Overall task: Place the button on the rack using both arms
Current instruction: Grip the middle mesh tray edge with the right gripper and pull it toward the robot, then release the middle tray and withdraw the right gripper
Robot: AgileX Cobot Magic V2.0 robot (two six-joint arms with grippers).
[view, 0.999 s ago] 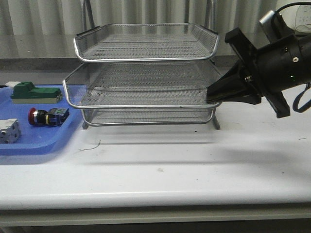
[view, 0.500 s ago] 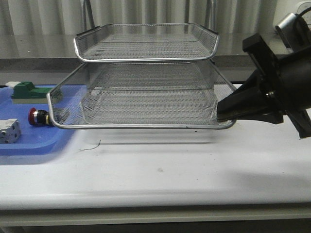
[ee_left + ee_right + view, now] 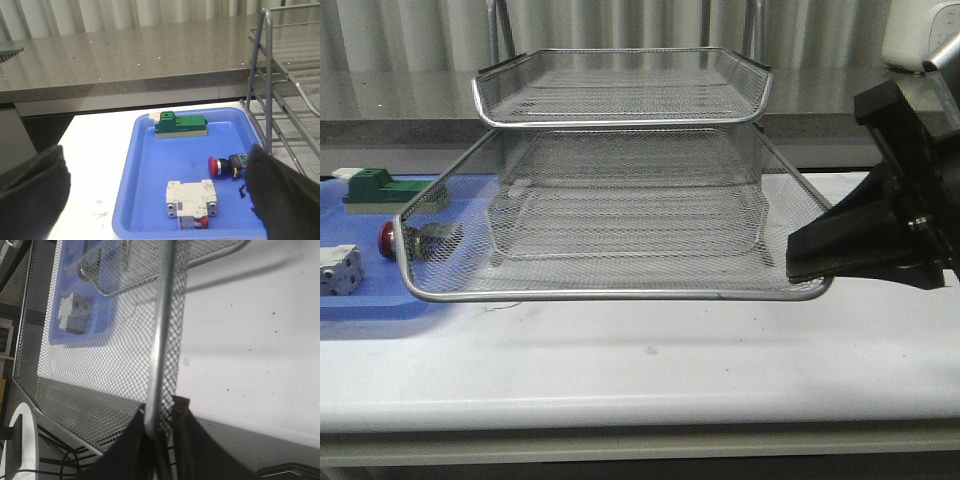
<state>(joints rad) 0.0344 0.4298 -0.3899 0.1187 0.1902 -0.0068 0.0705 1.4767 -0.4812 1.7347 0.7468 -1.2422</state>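
The rack [image 3: 620, 120] is a three-tier wire-mesh stand at the table's back. Its middle tier [image 3: 610, 295] is drawn far out toward the front. My right gripper [image 3: 792, 262] is shut on that tier's front right rim; in the right wrist view the rim [image 3: 162, 315] runs between the gripper [image 3: 161, 409] fingers. The button [image 3: 226, 165], red-headed, lies on its side in the blue tray [image 3: 145, 150]. In the front view the button's body shows only through the tier's mesh. My left gripper [image 3: 156, 162] hangs open above the tray, holding nothing, with the button beside its one finger.
A green-and-white block [image 3: 180, 125] lies at the tray's far end and a white block [image 3: 192, 202] at its near end. The blue tray [image 3: 360, 310] sits left of the rack. A grey counter runs behind the table.
The middle tier has slid steadily out toward the front, with my right gripper moving with it. The tier's left corner now covers the button's body in the front view.
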